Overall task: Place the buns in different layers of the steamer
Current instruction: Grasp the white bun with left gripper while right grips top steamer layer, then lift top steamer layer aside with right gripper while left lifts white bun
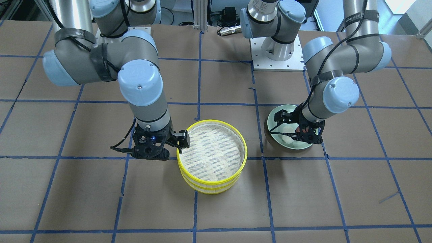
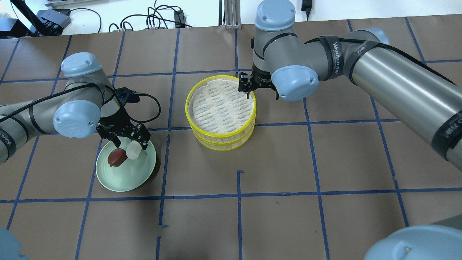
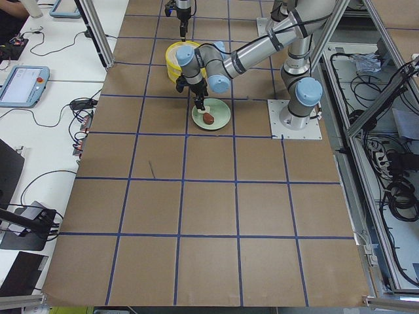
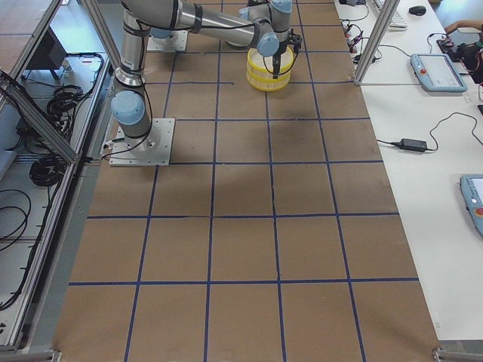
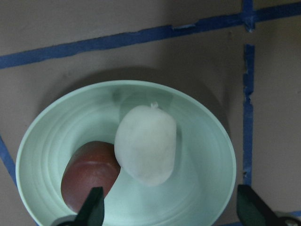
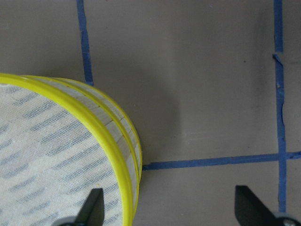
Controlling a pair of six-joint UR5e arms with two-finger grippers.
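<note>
Pick-up stage, none placed yet: white bun (image 5: 146, 143) and brown bun (image 5: 89, 176) lie together on green plate (image 5: 202, 188); steamer (image 2: 222, 140) stands w/ both trays stacked, top mesh bare. Left end effector (image 5: 174, 211) hangs spread over the buns. Right end effector (image 6: 170, 212) is spread astride the steamer's top rim. Next, prob.: lift top tray, pinch one bun w/o nudging the other. Bench (image 2: 325, 162) is brown paper w/ blue tape grid (image 2: 238, 216); cables (image 2: 158, 14) behind.
</note>
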